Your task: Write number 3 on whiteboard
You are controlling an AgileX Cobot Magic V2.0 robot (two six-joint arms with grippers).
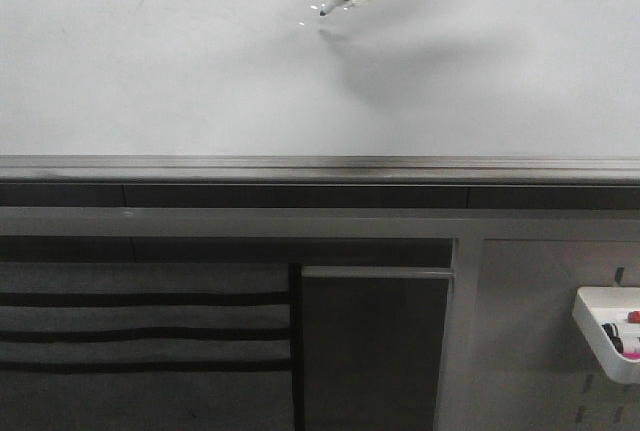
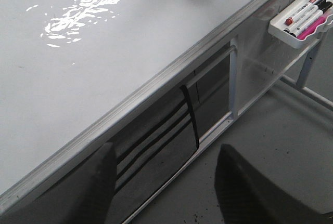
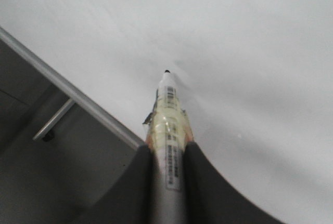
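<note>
No 3 shows on the whiteboard (image 1: 150,61) yet: the right claw (image 3: 167,154) grips the marker (image 3: 167,109), tip seemingly just off it, while the left claw (image 2: 164,182) hangs wide, idle.

Here's the whiteboard (image 2: 130,52), glossy white and blank across its visible face, a patch of glare (image 2: 86,8) broken into bright flecks near its far part; its grey metal rail (image 2: 171,73) runs diagonally along the edge; beneath it, a dark panel with black straps (image 2: 166,130), then a grey floor (image 2: 260,130); a white tray (image 2: 299,18) hangs beside the frame, holding markers (image 2: 308,8), red, black and pink; the left gripper (image 2: 166,187) shows dark jaws spread wide apart, nothing between them.
</note>
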